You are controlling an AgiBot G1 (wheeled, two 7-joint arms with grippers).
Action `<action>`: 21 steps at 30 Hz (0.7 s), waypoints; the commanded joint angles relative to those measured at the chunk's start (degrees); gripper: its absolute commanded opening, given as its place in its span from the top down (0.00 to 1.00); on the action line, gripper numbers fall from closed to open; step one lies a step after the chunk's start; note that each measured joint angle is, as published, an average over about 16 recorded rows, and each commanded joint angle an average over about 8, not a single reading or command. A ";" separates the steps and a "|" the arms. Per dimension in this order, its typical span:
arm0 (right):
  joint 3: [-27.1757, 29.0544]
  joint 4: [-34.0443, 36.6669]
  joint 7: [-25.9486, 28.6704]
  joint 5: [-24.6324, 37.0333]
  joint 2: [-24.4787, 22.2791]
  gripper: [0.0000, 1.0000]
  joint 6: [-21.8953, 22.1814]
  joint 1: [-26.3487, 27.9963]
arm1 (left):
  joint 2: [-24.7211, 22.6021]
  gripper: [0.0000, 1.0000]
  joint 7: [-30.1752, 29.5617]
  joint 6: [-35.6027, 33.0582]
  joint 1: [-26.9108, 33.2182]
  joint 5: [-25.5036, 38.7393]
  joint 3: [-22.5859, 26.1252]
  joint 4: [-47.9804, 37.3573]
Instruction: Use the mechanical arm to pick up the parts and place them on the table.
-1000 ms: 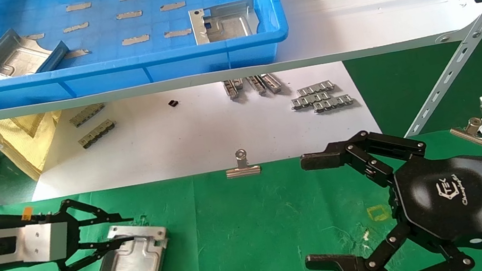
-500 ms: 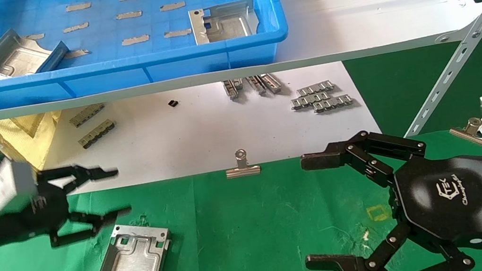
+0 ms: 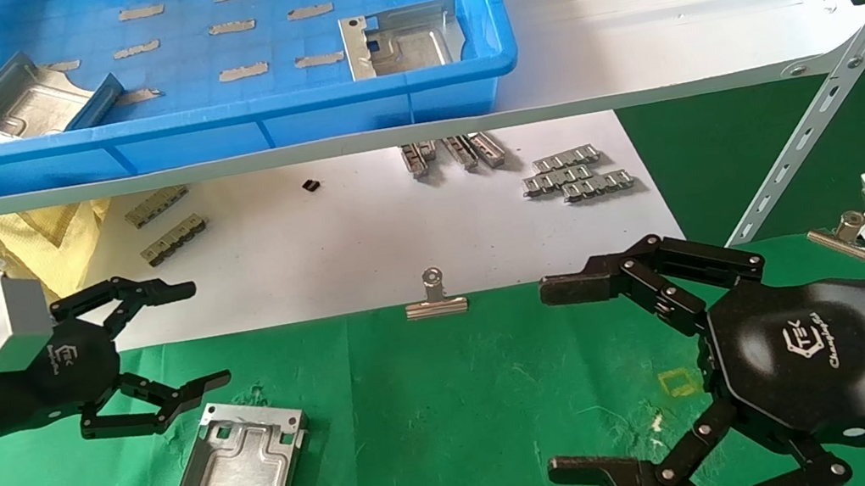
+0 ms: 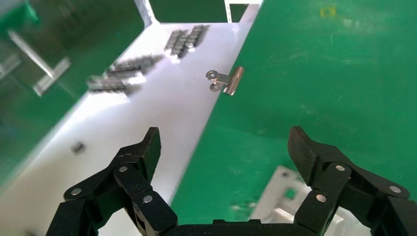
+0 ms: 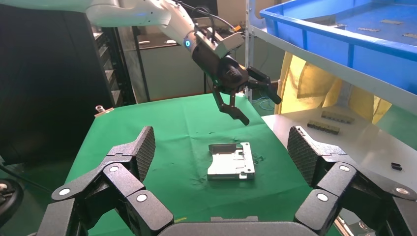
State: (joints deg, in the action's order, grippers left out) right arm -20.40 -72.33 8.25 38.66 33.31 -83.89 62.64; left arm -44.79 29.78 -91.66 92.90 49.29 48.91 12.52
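Note:
A silvery stamped part (image 3: 241, 464) lies flat on the green table (image 3: 441, 413); it also shows in the right wrist view (image 5: 231, 161) and partly in the left wrist view (image 4: 290, 204). My left gripper (image 3: 189, 338) is open and empty, raised just above and behind the part's far left corner. My right gripper (image 3: 561, 382) is open and empty over the table at the right. Two more parts (image 3: 21, 103) (image 3: 402, 40) lie in the blue tray (image 3: 209, 126) on the shelf.
A white shelf board (image 3: 662, 3) overhangs the back. Below it a white sheet (image 3: 364, 244) holds several small grey ridged strips (image 3: 577, 174). A silver binder clip (image 3: 435, 298) sits at the cloth's edge, another (image 3: 838, 234) at the right. A yellow square outline (image 3: 680, 382) marks the cloth.
My left gripper let go of the part, which settled flat on the cloth, then lifted up and back and turned. The right arm has not moved.

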 commanded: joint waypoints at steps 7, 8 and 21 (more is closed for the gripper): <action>0.00 0.01 0.00 0.00 0.00 0.00 0.00 0.00 | 1.02 0.00 -4.16 0.63 -3.27 -0.64 -3.46 6.53; -0.01 0.01 0.00 0.00 0.00 0.00 0.00 0.00 | 1.19 0.00 -4.88 0.74 -3.82 -0.77 -4.04 7.60; -0.01 0.01 -0.01 -0.01 0.00 0.00 0.00 0.01 | 3.41 0.00 -14.07 2.09 -10.92 -2.49 -11.48 21.39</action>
State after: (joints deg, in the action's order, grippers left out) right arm -20.42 -72.32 8.24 38.65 33.31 -83.89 62.65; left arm -41.39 15.72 -89.57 82.00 46.80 37.44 33.88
